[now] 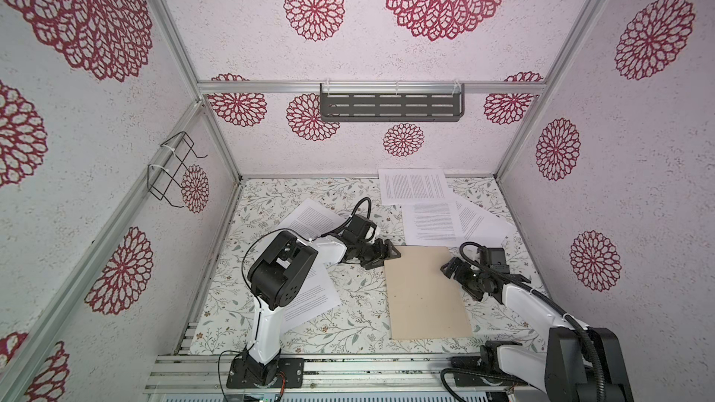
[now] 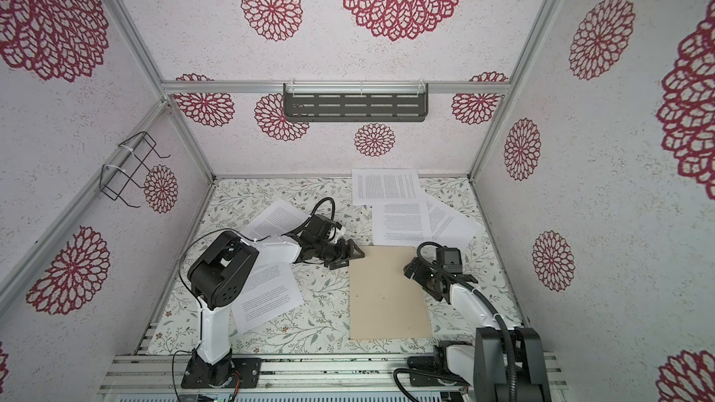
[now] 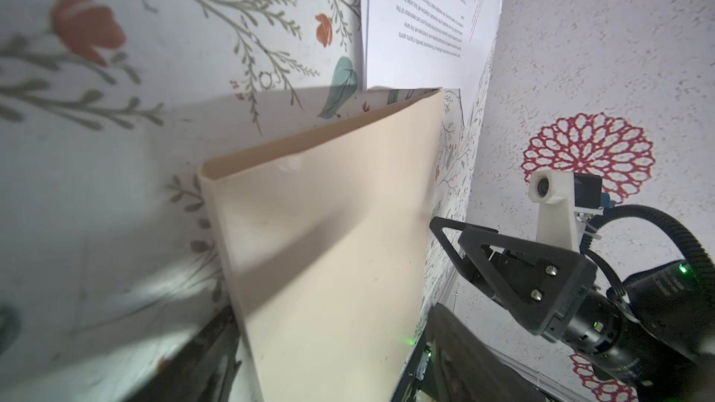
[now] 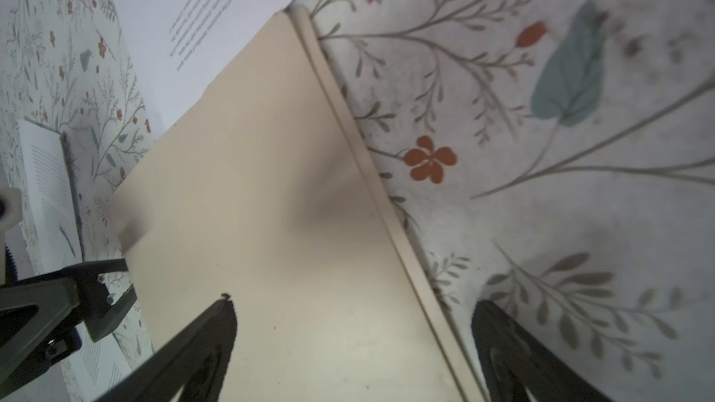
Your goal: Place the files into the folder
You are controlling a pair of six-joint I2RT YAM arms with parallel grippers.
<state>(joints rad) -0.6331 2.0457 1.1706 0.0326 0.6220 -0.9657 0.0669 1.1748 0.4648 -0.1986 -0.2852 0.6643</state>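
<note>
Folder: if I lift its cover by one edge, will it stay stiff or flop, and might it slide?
The folder lies flat with straight, crisp edges, so the cover probably lifts fairly stiff, bowing slightly. It looks thin, so likely light; a push may slide it across the mat.

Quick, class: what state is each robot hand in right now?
Left hand: open, jaws either side of the folder edge, not gripping it.
Right hand: open, holding nothing.
</note>
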